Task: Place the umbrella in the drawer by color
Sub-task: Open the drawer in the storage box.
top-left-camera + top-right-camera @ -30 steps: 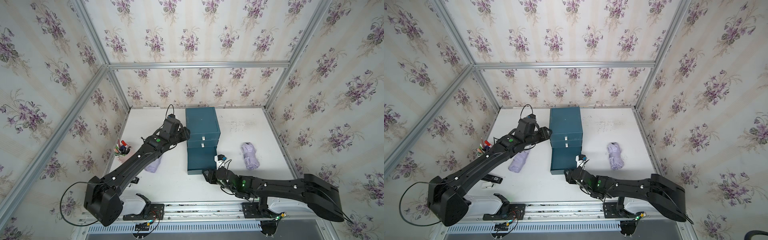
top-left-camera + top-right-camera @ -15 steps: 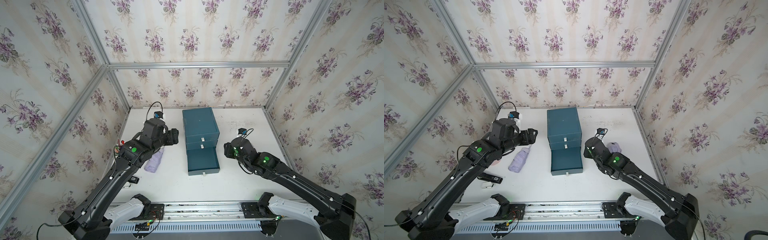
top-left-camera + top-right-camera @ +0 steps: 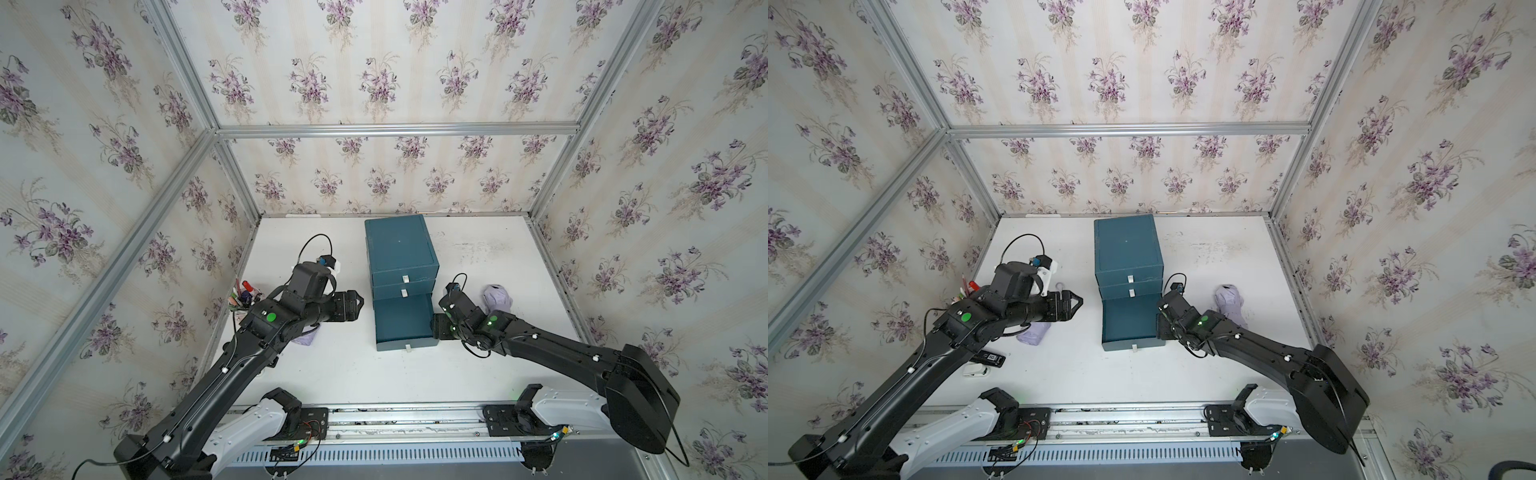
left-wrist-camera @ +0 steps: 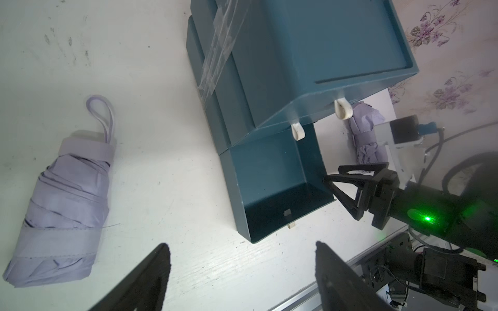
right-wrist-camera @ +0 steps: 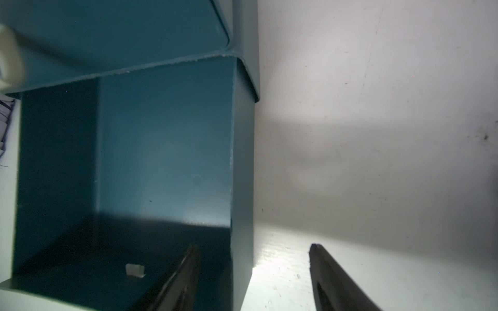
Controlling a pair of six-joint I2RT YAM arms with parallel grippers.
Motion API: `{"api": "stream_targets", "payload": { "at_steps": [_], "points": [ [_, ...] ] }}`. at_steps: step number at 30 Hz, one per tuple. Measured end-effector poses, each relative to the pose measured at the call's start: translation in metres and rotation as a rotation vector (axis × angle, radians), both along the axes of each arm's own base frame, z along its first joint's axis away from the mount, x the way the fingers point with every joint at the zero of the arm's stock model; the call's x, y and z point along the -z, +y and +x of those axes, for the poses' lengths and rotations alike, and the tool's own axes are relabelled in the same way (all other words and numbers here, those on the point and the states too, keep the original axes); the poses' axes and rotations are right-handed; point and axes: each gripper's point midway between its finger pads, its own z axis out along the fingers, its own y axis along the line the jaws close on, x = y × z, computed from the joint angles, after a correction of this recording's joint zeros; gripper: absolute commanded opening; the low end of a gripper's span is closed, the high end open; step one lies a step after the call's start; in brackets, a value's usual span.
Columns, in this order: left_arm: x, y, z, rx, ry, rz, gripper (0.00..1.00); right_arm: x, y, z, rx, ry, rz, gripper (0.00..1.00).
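Right pincer (image 5: 253,245), jaws apart, straddles the pulled-out drawer's (image 5: 242,175) side wall, probably steadying it, while left pincer (image 4: 241,243) hangs open near the lilac umbrella (image 4: 64,202), ready to grab.

Lilac umbrella (image 4: 62,204), teal drawer unit (image 3: 401,249), purple-floral wallpaper (image 3: 374,79), wht table (image 3: 332,374).

- A folded lilac umbrella (image 4: 58,204), strapped shut with its wrist loop out, lies flat left of the cabinet.
- A second lilac umbrella (image 3: 496,296) lies right of it.
- The teal drawer cabinet (image 3: 399,245) stands upright, with its upper two drawers shut.
- The bottom drawer (image 3: 401,320) is pulled out and empty.
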Motion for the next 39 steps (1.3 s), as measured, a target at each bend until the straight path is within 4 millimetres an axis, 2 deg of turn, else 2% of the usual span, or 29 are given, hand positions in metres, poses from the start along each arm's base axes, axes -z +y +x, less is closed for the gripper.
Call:
{"api": "stream_targets", "payload": {
  "at_steps": [3,9,13,20,28,33,39],
  "points": [
    [0.002,0.007,-0.012,-0.019,-0.002,-0.021,0.85,0.01,-0.006,-0.002,0.006,0.016,-0.003,0.73],
    [0.01,0.023,-0.023,-0.083,0.007,-0.004,0.86,0.02,-0.009,-0.006,0.007,0.034,0.013,0.69],
    [0.016,0.026,-0.023,-0.101,0.022,0.007,0.87,0.019,-0.01,-0.008,0.006,0.036,0.024,0.65],
    [0.043,0.025,-0.02,-0.117,0.105,0.043,0.85,0.021,-0.008,-0.011,-0.008,0.045,0.041,0.64],
    [0.039,0.028,-0.03,-0.157,0.122,-0.008,0.87,0.019,-0.009,-0.014,-0.018,0.024,0.061,0.64],
    [0.026,0.037,-0.034,-0.187,0.124,0.018,0.87,0.011,-0.006,-0.008,-0.011,0.005,0.067,0.63],
    [0.042,0.06,-0.048,-0.239,0.13,0.088,0.88,0.014,-0.006,-0.008,-0.01,0.016,0.058,0.63]
  ]
}}
